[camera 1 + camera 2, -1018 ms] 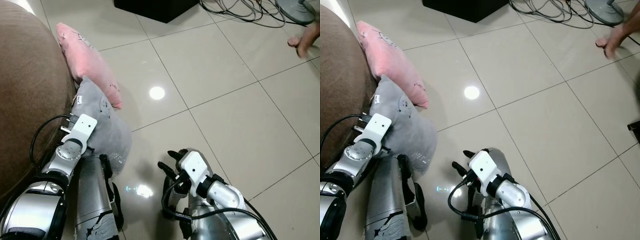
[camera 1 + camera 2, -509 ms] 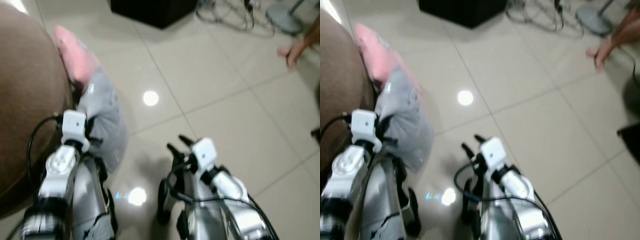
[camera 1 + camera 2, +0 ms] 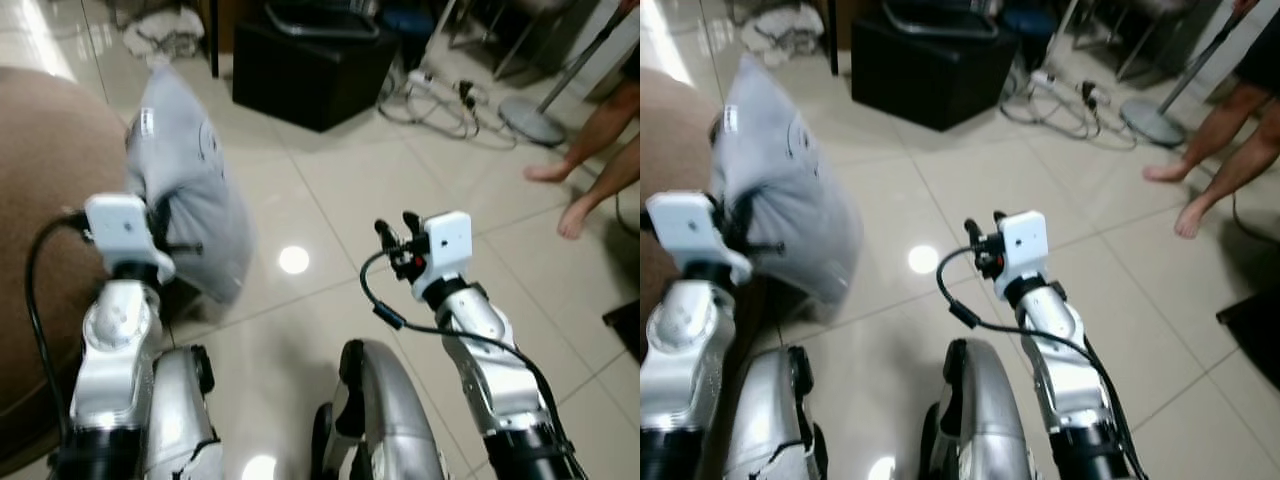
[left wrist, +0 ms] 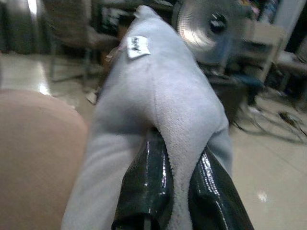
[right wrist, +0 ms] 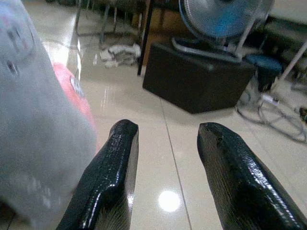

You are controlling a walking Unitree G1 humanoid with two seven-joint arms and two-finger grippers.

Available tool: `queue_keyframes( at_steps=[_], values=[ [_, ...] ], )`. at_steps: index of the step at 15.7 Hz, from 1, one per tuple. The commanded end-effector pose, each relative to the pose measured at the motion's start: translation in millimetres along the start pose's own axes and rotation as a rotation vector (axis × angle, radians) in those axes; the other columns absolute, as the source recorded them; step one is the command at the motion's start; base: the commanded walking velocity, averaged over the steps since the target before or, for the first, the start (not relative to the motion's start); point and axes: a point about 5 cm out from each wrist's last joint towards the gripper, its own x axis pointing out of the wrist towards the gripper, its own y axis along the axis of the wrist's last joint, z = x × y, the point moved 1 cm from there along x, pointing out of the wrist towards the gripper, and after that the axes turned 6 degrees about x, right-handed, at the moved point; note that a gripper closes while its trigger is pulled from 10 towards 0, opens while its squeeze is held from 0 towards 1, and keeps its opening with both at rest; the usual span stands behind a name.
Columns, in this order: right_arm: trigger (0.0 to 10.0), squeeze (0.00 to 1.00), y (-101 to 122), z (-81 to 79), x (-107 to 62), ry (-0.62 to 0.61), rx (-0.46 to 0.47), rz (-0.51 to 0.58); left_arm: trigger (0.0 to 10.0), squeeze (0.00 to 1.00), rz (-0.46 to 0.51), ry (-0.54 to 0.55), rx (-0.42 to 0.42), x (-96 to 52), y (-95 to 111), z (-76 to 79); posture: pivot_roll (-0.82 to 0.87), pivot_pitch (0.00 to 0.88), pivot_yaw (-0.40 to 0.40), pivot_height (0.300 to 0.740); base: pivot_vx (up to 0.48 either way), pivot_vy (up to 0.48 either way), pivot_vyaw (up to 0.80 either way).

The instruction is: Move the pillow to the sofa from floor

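The left gripper (image 4: 180, 191) is pinched tight on a fold of the grey pillow (image 3: 190, 190); in the left wrist view its two black fingers (image 4: 146, 187) bite into the fabric with plush bulging between them; in the left eye view the pillow hangs at upper left, clear of the tiles, just beside the brown sofa (image 3: 40, 230) that takes up the left edge. The right gripper (image 5: 168, 182) holds nothing, its fingers spread apart with bare tiled floor (image 3: 480, 240) between them; it is raised at centre right of the head views, near the pillow but apart from it. A pink pillow (image 5: 76, 96) peeks out behind the grey one in the right wrist view. Further out, a black box (image 3: 310, 70) and a tangle of cables (image 3: 440, 95) sit along the top; a fan (image 5: 220, 19) stands behind the box; a person's bare legs (image 3: 590, 150) show at the upper right edge.

The step in hand looks like the carry, the lift being done; the next move probably calls for swinging the left arm across over the sofa and parting the fingers only once the pillow is above the cushion.

A second ago the grey pillow lay low against the sofa base beside the pink one; now it is raised, both arms are higher, and the camera has tilted up to take in more of the room.
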Motion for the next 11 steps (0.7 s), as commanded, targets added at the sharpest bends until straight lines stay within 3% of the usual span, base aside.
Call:
queue_keyframes(
  at_steps=[1,6,11],
  values=[
    [10.0,0.0,-1,6.5,-1.1,-0.03,-0.002,0.001,10.0,0.0,0.046,-0.081,-0.001,2.6,10,22.1,0.14,0.053,-0.232,0.581,0.0,0.0,0.0],
    [10.0,0.0,-3,9.3,-1.4,-0.062,-0.007,-0.01,10.0,0.0,0.055,-0.162,0.055,17.6,22,44.7,0.15,0.037,-0.22,0.631,0.0,0.0,0.0],
    [10.0,0.0,-4,16.6,-6.3,-0.14,0.004,0.007,10.0,0.0,0.054,-0.21,0.084,29.3,24,47.5,0.14,0.021,-0.145,0.681,0.0,0.0,0.0]
  ],
)
